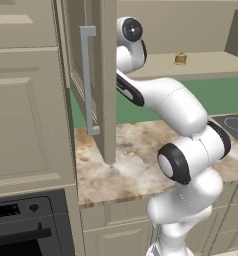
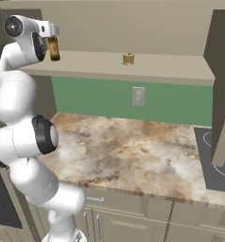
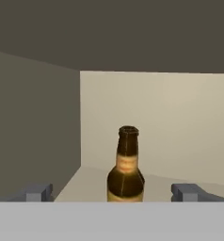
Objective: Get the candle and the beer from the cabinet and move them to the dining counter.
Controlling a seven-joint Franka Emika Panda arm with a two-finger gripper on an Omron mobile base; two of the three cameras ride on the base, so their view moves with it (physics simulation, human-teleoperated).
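Lining up on beer (image 3: pixel 126 169) upright on cabinet shelf (image 2: pixel 171 66); gripper (image 3: pixel 115 192) fully open, empty. Glass likely slick, fragile, tippy: grab body, not neck.

A green painted wall (image 2: pixel 100 97) runs behind a beige-brown marbled stone worktop (image 2: pixel 133 151), and a white wall socket plate (image 2: pixel 138 96) sits on that wall, above the stone. At the worktop's right end lies a black cooktop (image 2: pixel 218 165) with pale ring markings. Below the stone edge runs a row of beige panelled base drawers and doors (image 2: pixel 128 220) with short grey handles. To the left stands a tall beige panelled unit (image 1: pixel 26 100) — a black oven (image 1: pixel 23 227) is set into its lower part. Light is even and soft; the recess above the green wall looks shadowed, darker toward its sides.
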